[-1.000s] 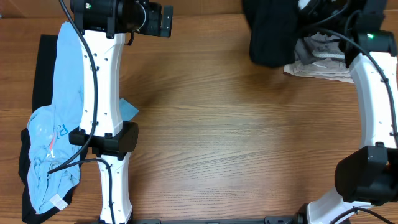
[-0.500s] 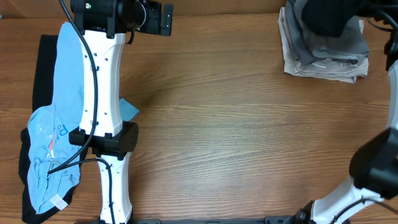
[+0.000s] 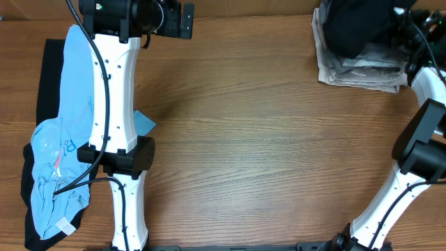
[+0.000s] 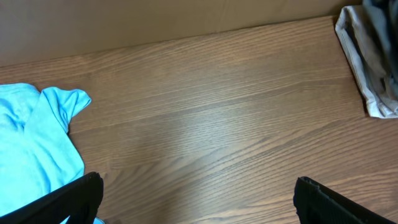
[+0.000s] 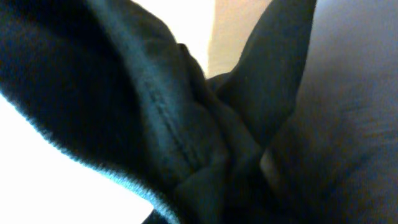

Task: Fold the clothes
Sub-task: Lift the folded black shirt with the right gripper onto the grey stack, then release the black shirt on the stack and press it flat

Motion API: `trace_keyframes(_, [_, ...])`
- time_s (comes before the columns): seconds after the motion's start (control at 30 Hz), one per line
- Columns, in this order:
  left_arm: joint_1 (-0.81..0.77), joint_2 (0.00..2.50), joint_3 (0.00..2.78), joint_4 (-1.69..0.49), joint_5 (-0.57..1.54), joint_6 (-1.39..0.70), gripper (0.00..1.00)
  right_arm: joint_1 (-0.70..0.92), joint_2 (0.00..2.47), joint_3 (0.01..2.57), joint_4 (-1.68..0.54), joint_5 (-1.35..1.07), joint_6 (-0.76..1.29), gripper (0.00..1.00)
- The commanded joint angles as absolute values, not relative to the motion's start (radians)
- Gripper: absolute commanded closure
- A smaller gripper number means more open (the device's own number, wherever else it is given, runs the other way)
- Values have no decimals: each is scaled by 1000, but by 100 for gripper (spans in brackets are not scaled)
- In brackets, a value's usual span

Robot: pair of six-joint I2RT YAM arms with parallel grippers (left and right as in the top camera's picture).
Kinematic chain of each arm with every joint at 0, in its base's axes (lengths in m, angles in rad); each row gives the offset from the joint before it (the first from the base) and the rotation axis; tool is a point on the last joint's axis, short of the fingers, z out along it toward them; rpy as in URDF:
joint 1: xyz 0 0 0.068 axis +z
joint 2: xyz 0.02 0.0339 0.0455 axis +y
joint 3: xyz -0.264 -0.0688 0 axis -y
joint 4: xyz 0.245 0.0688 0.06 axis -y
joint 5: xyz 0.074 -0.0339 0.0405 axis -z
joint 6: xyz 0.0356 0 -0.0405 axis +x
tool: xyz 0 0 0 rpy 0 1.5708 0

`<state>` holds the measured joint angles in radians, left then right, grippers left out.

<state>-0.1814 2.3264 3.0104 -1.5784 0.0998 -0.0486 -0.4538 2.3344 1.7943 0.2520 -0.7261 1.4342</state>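
Observation:
A light blue T-shirt point(image 3: 59, 139) with small print lies crumpled at the table's left edge, on top of a black garment point(image 3: 43, 77). Its sleeve also shows in the left wrist view, T-shirt point(image 4: 31, 143). My left gripper point(image 3: 187, 21) hovers open at the back of the table, left gripper point(image 4: 199, 208) over bare wood with nothing between its fingers. At the far right a bunched black garment point(image 3: 355, 24) hangs over a folded grey pile point(image 3: 362, 70). My right gripper point(image 3: 401, 24) is shut on it. Black cloth point(image 5: 155, 106) fills the right wrist view and hides the fingers.
The left arm point(image 3: 115, 104) stretches from the front edge to the back, beside the T-shirt. The right arm point(image 3: 425, 125) stands along the right edge. The folded grey pile point(image 4: 373, 68) shows at the right of the left wrist view. Brown wooden tabletop point(image 3: 265, 139) spans the middle.
The right arm has swung the black garment to the right, from the pile's left side to above the pile. The left arm and blue T-shirt have not moved.

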Motion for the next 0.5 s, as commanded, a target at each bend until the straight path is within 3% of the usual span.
trace_keyframes(0.0, [-178,2323,3012,-1572,94,-41,0,-493,2328,1814,237,-695,1335,72])
trace_keyframes(0.1, [-178,2323,3012,-1570,94,-41,0,-517,2328,1821,237,-717,1265,24])
trace_keyframes(0.13, [-178,2323,3012,-1569,95,-41,0,-525,2327,1824,237,-736,1239,18])
trace_keyframes(0.3, [-178,2323,3012,-1562,97,-49,0,-562,2309,1866,169,-844,1098,5])
trace_keyframes(0.47, [-178,2323,3012,-1562,97,-48,0,-574,2214,1922,-138,-785,769,1])
